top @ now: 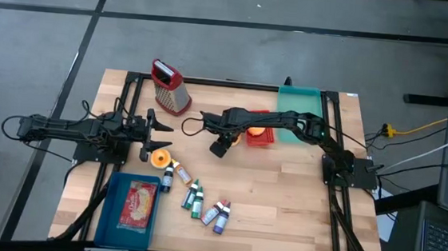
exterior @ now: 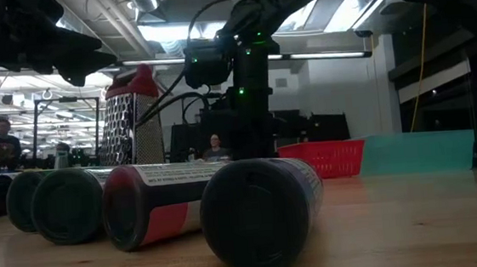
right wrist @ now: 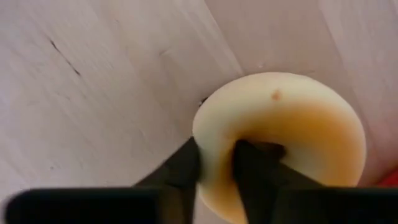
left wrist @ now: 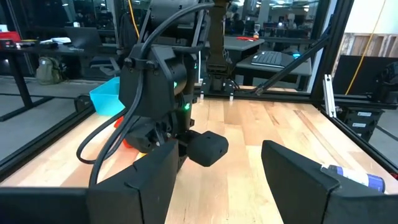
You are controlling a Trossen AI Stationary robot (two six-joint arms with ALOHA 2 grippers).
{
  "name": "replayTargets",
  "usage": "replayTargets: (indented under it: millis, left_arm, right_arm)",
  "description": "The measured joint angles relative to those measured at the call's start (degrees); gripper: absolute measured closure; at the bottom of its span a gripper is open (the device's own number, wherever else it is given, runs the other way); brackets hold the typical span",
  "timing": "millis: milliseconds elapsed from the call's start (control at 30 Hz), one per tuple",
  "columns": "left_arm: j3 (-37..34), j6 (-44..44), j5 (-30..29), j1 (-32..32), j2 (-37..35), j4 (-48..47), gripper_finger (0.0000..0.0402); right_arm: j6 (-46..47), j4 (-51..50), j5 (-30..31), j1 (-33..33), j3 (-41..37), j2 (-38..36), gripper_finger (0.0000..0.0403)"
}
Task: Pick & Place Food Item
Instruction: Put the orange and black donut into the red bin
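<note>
My right gripper (right wrist: pixel 216 163) pinches the rim of the pale donut (right wrist: pixel 280 140), one finger through its hole, low over the table (top: pixel 282 202) beside the red basket (top: pixel 260 137). I am still closing on it, not lifting yet. Left gripper (top: pixel 150 132) waits, fingers apart.

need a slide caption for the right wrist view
Right tool pinching the rim of a pale ring-shaped food item just above the wooden table.

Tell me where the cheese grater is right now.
In the high view the cheese grater stands upright near the table's far edge, left of centre, beyond the left hand and left of the red basket.
</note>
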Motion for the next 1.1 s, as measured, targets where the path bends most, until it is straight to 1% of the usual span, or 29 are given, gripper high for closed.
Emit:
replayTargets:
  millis: [67, 100, 133, 267, 367, 467, 600, 667, 733, 767, 800, 933, 1000, 1033, 1100]
  left_arm:
    - [0.0, 0.0, 0.0, 0.0, 0.0, 0.0, 0.0174]
    - [0.0, 0.0, 0.0, 0.0, 0.0, 0.0, 0.0174]
    - [0.0, 0.0, 0.0, 0.0, 0.0, 0.0, 0.0174]
    - [0.0, 0.0, 0.0, 0.0, 0.0, 0.0, 0.0174]
    - [0.0, 0.0, 0.0, 0.0, 0.0, 0.0, 0.0174]
    - [0.0, 0.0, 0.0, 0.0, 0.0, 0.0, 0.0174]
    - [0.0, 0.0, 0.0, 0.0, 0.0, 0.0, 0.0174]
    - [0.0, 0.0, 0.0, 0.0, 0.0, -0.1, 0.0174]
    - [0.0, 0.0, 0.0, 0.0, 0.0, -0.1, 0.0174]
    - [0.0, 0.0, 0.0, 0.0, 0.0, -0.1, 0.0174]
    - [0.0, 0.0, 0.1, 0.0, 0.0, -0.1, 0.0174]
    - [0.0, 0.0, 1.4, 0.0, 0.0, -0.2, 0.0174]
    - [0.0, 0.0, 1.4, 0.0, 0.0, -0.2, 0.0174]
    - [0.0, 0.0, 1.4, 0.0, 0.0, -0.3, 0.0174]
    - [0.0, 0.0, 1.4, 0.0, 0.0, -0.3, 0.0174]
  right_arm:
    - [-0.1, 0.2, 0.0, -0.1, 0.0, 0.0, 0.0362]
    - [-0.2, 0.3, 0.0, -0.1, 0.0, 0.0, 0.0380]
    - [-0.2, 0.4, 0.0, -0.2, 0.0, 0.0, 0.0388]
    - [-0.4, 0.8, -0.1, -0.3, 0.1, -0.1, 0.0382]
    - [-1.3, 1.5, 0.9, -0.3, 2.3, 0.2, 0.0394]
    - [-3.0, 1.9, 0.9, -0.3, 7.1, 0.2, 0.0395]
    - [-5.9, 0.8, 1.6, -0.3, 15.6, 0.2, 0.0395]
    - [-6.7, -2.3, 4.2, -0.3, 20.7, 0.2, 0.0395]
    - [-7.5, -8.2, 8.1, -0.3, 25.6, 0.1, 0.0396]
    - [-7.5, -11.2, 10.3, -0.3, 27.6, 0.1, 0.0396]
    - [-7.4, -13.1, 12.3, -0.3, 28.1, -0.4, 0.0397]
    - [-2.6, -20.4, 16.2, -1.0, 24.8, -5.8, 0.0397]
    - [0.3, -25.5, 19.7, -1.0, 23.4, -7.7, 0.0397]
    - [1.3, -26.2, 21.0, -1.1, 22.6, -8.5, 0.0397]
    - [2.8, -26.6, 21.5, -1.1, 20.9, -9.7, 0.0397]
